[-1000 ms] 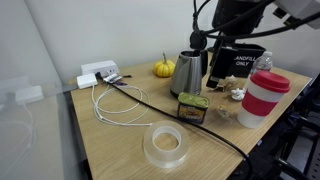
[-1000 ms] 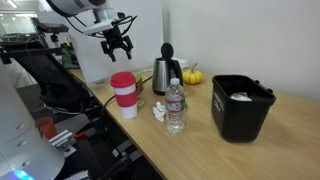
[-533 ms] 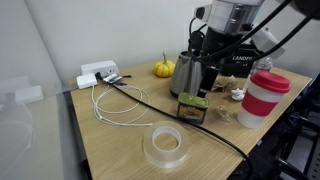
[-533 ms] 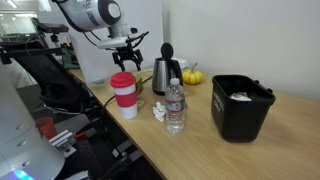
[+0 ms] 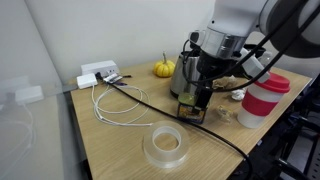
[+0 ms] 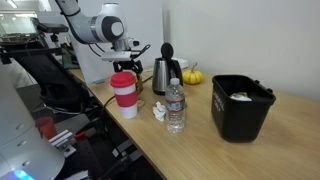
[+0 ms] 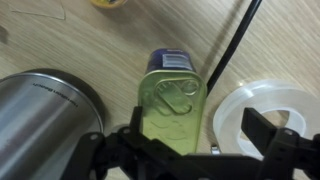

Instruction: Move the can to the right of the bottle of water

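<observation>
Wooden table carries steel kettle, tape roll, water bottle. Gripper hangs above can, jaws spread wide, one each side, not touching. Can sits on table between kettle and tape roll, green pull-tab top up, black cable just beside it.

1. The arm arches over from above, its white links folded so that the wrist points downward.
2. The gripper hangs straight below the wrist, tips lowest.
3. In the wrist view the gripper has its jaws spread wide, with the dark fingers far to either side.
4. In an exterior view the round white arm housing sits above and behind the black gripper.
</observation>
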`<state>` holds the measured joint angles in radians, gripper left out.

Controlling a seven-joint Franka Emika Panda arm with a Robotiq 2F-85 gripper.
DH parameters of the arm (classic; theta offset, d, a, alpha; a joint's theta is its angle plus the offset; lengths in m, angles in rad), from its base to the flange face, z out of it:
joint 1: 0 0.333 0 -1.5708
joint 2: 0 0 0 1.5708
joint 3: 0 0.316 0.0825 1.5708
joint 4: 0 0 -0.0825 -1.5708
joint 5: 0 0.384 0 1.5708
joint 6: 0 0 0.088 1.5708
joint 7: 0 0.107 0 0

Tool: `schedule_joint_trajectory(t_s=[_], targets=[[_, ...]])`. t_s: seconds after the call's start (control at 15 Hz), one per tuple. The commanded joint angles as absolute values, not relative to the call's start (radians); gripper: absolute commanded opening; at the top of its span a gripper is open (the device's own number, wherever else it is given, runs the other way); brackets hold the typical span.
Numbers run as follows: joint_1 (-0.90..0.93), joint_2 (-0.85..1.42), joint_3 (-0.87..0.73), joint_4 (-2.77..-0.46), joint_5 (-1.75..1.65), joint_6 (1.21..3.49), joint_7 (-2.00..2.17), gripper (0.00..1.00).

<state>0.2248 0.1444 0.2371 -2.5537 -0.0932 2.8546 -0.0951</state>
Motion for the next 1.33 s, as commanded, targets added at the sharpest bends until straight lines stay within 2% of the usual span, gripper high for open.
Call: schedule_joint_trajectory(t_s=[0.0, 0.67, 1.27], targets=[[0.225, 0.16, 0.218, -2.562, -0.137, 2.893, -0.099, 1.0], [0.256, 0.105, 0.195, -2.587, -0.251, 2.908, -0.058, 1.0], [0.266, 0.139, 0.119, -2.549, -0.538, 2.861, 0.044, 1.0]])
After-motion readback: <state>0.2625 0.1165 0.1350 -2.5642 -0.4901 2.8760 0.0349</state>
